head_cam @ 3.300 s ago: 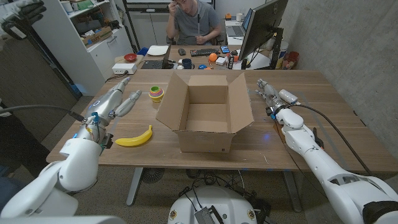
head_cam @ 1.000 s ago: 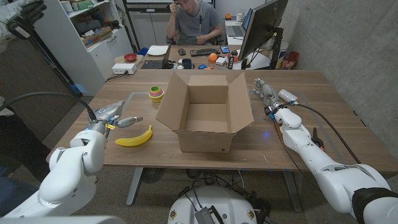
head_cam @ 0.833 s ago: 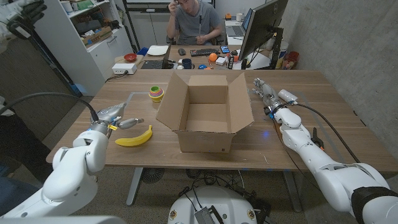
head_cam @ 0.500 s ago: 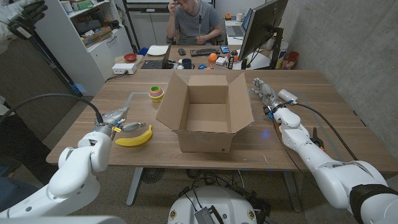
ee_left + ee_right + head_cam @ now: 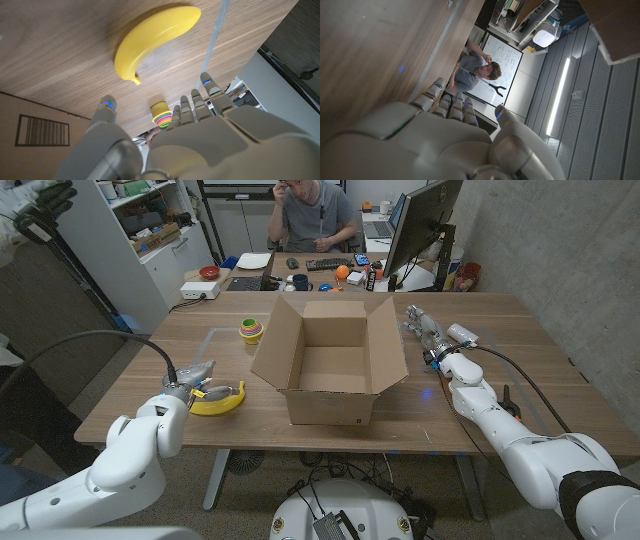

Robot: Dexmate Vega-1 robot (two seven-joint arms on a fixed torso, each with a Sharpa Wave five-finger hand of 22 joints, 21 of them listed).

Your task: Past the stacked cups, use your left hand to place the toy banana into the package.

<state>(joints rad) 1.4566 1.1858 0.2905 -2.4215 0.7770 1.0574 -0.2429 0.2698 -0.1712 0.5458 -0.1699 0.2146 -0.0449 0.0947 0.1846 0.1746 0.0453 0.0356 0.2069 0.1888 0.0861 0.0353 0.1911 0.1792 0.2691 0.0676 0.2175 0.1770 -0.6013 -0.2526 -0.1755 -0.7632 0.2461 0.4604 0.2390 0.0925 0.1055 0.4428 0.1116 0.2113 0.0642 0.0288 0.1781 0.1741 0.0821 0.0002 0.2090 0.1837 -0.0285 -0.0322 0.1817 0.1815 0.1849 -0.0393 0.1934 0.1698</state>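
Observation:
The yellow toy banana (image 5: 228,401) lies on the wooden table (image 5: 470,310) near its front left edge. My left hand (image 5: 201,387) hovers just over the banana's left end, fingers spread with nothing in them. In the left wrist view the banana (image 5: 155,37) lies beyond the fingertips (image 5: 207,82), apart from them. The stacked cups (image 5: 251,330) stand behind the banana; the same cups (image 5: 161,112) show in the left wrist view. The open cardboard package (image 5: 330,395) stands mid-table. My right hand (image 5: 424,327) is to the right of the package, fingers extended, empty.
A person (image 5: 312,220) sits at a desk behind the table with a monitor (image 5: 420,225) nearby. A shelf unit (image 5: 120,250) stands at the back left. The package's flaps (image 5: 272,340) splay outward toward the cups. A package flap (image 5: 615,30) shows in the right wrist view.
My left hand has come in from the table's left side and lowered toward the banana, now hovering over its left end. The banana, cups and package have not moved. The right hand stays put.

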